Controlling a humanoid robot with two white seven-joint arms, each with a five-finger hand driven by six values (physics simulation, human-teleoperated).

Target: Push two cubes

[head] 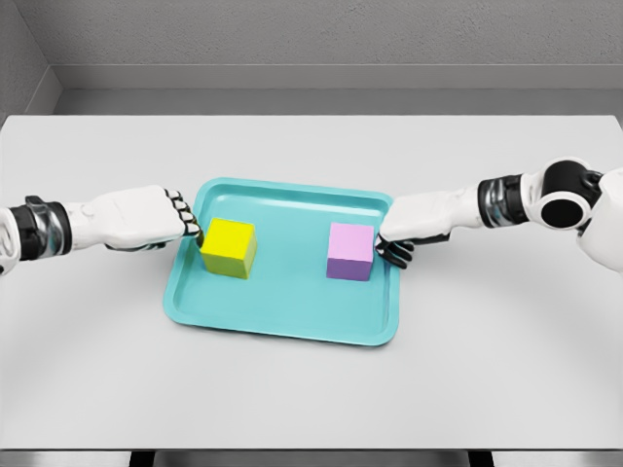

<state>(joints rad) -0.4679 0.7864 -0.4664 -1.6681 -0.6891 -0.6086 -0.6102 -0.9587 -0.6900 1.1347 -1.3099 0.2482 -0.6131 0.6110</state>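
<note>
From the head camera I see a pale grey counter (311, 389) with a teal tray (292, 316) lying near its middle, a little closer to the far edge than to the near one. Two cubes sit inside the tray, apart from each other with bare tray floor between them. The yellow cube (229, 247) stands in the tray's left half, close to the left rim, and the pink cube (350, 251) stands in the right half, close to the right rim; both rest flat and upright. My left robot hand (156, 216) reaches in from the counter's left edge, low over the surface, with its fingers curled into a loose fist that holds nothing; the dark fingertips (192, 230) cross the tray's left rim and press against the left face of the yellow cube. My right robot hand (421, 222) comes in from the counter's right edge, its forearm sloping down toward the tray, fingers likewise bent and gripping nothing; its fingertips (394, 253) sit at the right rim, touching or just beside the right face of the pink cube, and I cannot tell for certain which. Both hands face inward toward each other across the tray.
</note>
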